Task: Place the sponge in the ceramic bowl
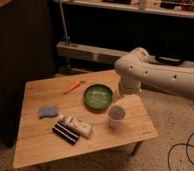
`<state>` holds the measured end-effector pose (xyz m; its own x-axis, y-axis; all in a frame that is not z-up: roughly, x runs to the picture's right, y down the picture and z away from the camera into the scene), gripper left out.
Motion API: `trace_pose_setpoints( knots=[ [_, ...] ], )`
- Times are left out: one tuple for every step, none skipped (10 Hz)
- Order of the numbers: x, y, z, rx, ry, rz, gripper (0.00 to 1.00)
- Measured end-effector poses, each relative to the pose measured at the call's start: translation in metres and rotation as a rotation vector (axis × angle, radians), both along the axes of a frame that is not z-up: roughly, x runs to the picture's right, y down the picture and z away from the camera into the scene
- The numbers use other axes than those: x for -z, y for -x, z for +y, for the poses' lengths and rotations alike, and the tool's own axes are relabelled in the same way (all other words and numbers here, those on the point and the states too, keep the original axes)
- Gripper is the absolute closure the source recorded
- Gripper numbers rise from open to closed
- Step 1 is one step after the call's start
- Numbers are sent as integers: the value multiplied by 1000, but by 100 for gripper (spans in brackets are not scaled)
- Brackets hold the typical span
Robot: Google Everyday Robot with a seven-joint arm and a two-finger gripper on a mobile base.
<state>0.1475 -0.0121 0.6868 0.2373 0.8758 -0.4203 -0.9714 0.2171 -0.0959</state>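
The blue-grey sponge [48, 110] lies flat on the left part of the wooden table [40, 150]. The green ceramic bowl [98, 96] sits near the table's middle and looks empty. My white arm reaches in from the right and bends down. Its gripper [121, 97] hangs well above the table, to the right of the bowl. It is far from the sponge, with nothing seen in it.
A black-and-white striped box [66, 133] and a white packet [78, 125] lie in front of the sponge. An orange stick-like item [71, 86] rests at the back. A dark cabinet [15, 55] stands left, and cables [182, 147] trail on the floor at right.
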Motion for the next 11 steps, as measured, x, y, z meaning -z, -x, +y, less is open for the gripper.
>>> trace_pose_setpoints(
  knots=[
    [15, 10, -21, 12, -32, -63, 20],
    [26, 19, -38, 25, -55, -121, 20],
    [41, 37, -62, 49, -87, -211, 20],
    [50, 45, -73, 61, -106, -256, 20],
    [55, 47, -80, 67, -117, -276, 20],
    [56, 46, -81, 68, -114, -275, 20],
    [54, 50, -79, 79, -114, -297, 20],
    [46, 53, -74, 114, -124, -339, 20],
    [36, 64, -69, 162, -140, -402, 20],
    [27, 81, -65, 202, -149, -461, 20],
    [17, 99, -60, 234, -157, -513, 20]
  ],
)
